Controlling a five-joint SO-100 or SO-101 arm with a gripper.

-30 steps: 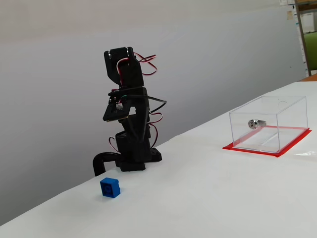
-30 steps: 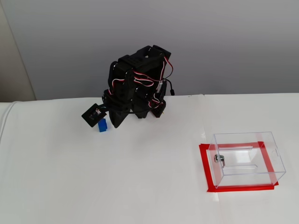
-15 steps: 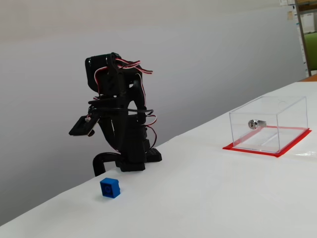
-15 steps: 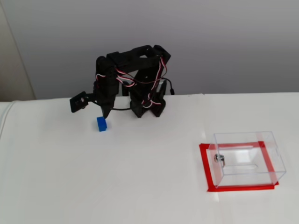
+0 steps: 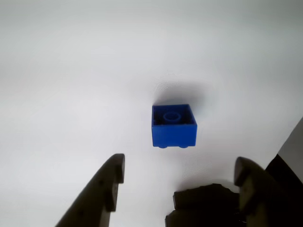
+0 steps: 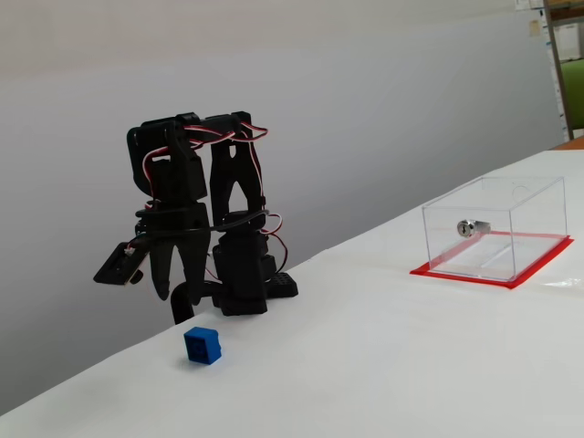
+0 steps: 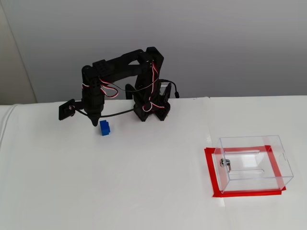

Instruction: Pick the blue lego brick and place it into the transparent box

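The blue lego brick (image 5: 173, 125) lies on its side on the white table, alone. It also shows in both fixed views (image 6: 203, 346) (image 7: 104, 127). My gripper (image 5: 180, 165) is open and empty, with its two dark fingers spread wider than the brick. It hangs just above the table and short of the brick, pointing down (image 6: 173, 306) (image 7: 94, 122). The transparent box (image 6: 493, 228) (image 7: 254, 163) stands far from the brick on its red base (image 6: 538, 265) (image 7: 242, 193).
A small silver metal lock is set in the box's side wall. The arm's black base (image 7: 151, 112) stands at the table's back edge by a grey wall. The white table (image 7: 144, 182) stretches between brick and box.
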